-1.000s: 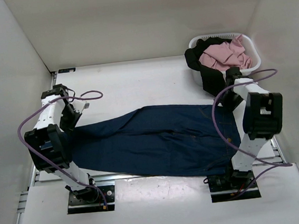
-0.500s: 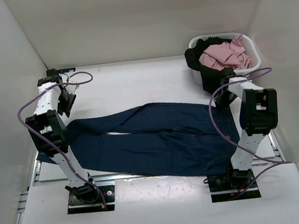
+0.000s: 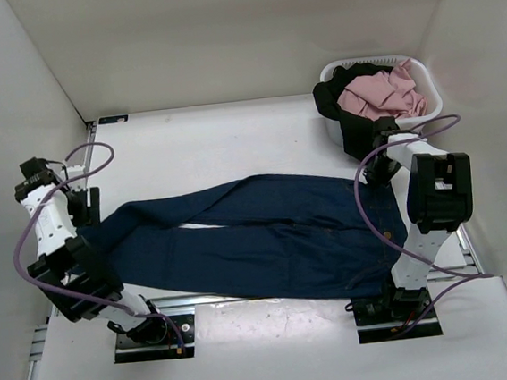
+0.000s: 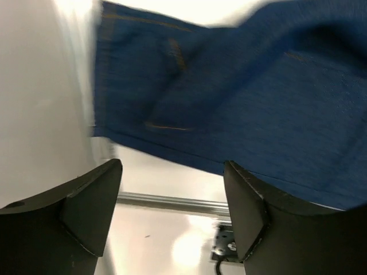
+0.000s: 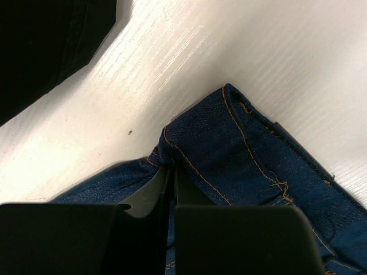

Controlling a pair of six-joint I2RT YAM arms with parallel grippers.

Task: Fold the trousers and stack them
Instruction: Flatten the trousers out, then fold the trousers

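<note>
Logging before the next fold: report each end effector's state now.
Left end effector: open, holding nothing.
Right end effector: closed on the jeans at a waistband corner.

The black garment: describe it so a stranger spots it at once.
Find the white basket in the table's far right corner. The black garment spills over its left rim onto the table. It is black, unlike the pink cloth inside the basket and the navy trousers spread out flat.
</note>
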